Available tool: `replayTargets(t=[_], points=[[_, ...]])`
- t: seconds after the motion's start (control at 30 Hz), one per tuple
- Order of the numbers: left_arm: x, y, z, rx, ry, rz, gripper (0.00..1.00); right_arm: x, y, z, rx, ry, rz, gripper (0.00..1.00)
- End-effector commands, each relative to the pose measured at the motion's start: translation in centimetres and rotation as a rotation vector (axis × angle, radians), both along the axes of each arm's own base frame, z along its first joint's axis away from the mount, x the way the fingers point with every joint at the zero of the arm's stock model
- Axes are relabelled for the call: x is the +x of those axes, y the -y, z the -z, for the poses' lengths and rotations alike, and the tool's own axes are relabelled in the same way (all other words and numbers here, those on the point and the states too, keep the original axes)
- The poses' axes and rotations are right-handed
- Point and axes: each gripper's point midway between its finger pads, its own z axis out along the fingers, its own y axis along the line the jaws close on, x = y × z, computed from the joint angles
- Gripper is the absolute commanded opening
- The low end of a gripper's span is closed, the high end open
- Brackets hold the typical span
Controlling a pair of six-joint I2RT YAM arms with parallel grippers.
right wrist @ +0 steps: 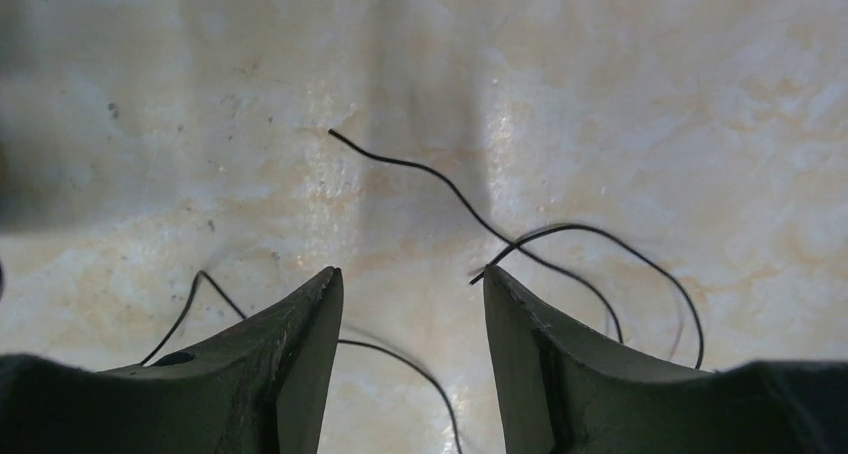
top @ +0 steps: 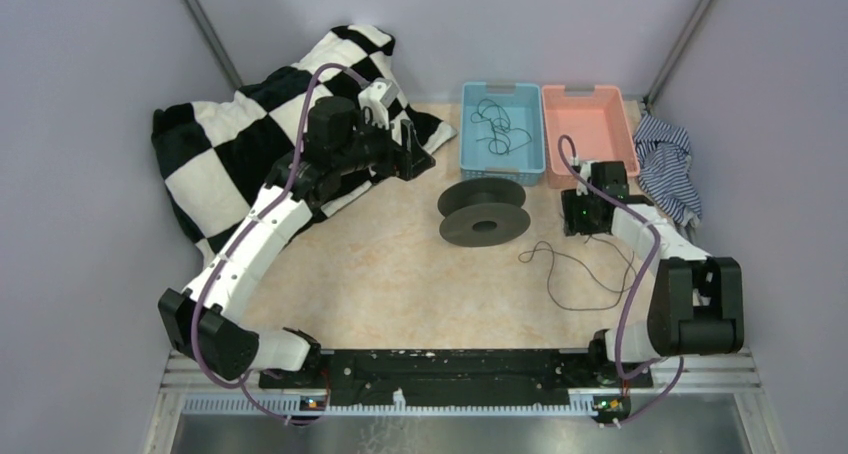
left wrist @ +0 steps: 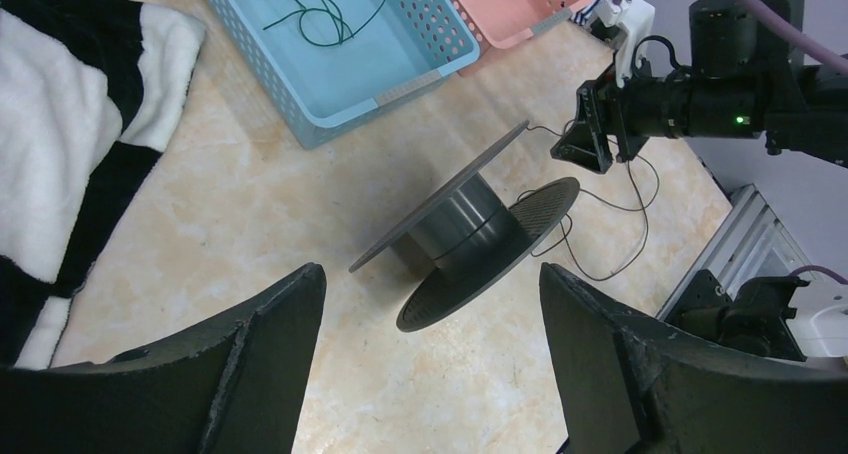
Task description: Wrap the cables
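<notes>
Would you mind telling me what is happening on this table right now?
Two robot arms are on a wrapping job, apparently using the dark spool at mid-table. The right pincer hovers open just above a loose cable lying beside the spool, gripping nothing yet. The left pincer is open and empty too, poised by the edge of the checkered blanket. More cables wait in the blue basket.

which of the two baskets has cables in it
The blue basket: a tangle of thin cables lies inside it. The pink basket beside it holds nothing.
</notes>
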Motion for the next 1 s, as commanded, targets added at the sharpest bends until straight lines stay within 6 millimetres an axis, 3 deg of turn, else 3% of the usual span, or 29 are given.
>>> replayTargets(t=[0.0,0.1,0.37,0.43,0.5,0.63,0.7,0.77,0.83,0.97], points=[[-0.6,0.1,-2.4,-0.043,0.079,0.022,0.85,3.2,1.3,-0.4,-0.119,0.072,-0.072,0.54],[-0.7,0.1,-2.5,-0.046,0.079,0.028,0.85,4.3,1.4,0.1,-0.134,0.077,-0.090,0.55],[-0.8,-0.1,-2.4,-0.038,0.087,0.024,0.85,5.0,2.2,2.6,-0.181,0.032,-0.114,0.51],[-0.8,-0.2,-2.1,-0.029,0.079,0.020,0.85,5.1,3.0,2.9,-0.211,0.026,-0.099,0.45],[-0.8,-0.2,-1.9,-0.023,0.074,0.023,0.84,5.1,3.2,3.1,-0.223,0.012,-0.099,0.27],[-1.1,0.1,-2.8,-0.034,0.087,0.048,0.83,5.0,1.7,3.1,-0.145,0.008,-0.138,0.00],[-1.1,0.2,-3.1,-0.029,0.093,0.061,0.83,4.8,1.3,2.4,-0.121,0.004,-0.136,0.00],[-1.1,0.5,-3.2,-0.025,0.086,0.085,0.83,4.8,0.6,0.6,-0.083,0.016,-0.133,0.00],[-1.5,1.1,-3.6,-0.032,0.076,0.126,0.82,4.8,-0.1,-2.5,-0.058,0.042,-0.123,0.00],[-2.3,2.4,-5.0,-0.049,0.097,0.243,0.73,4.9,-3.6,-12.0,0.085,0.218,-0.150,0.00]])
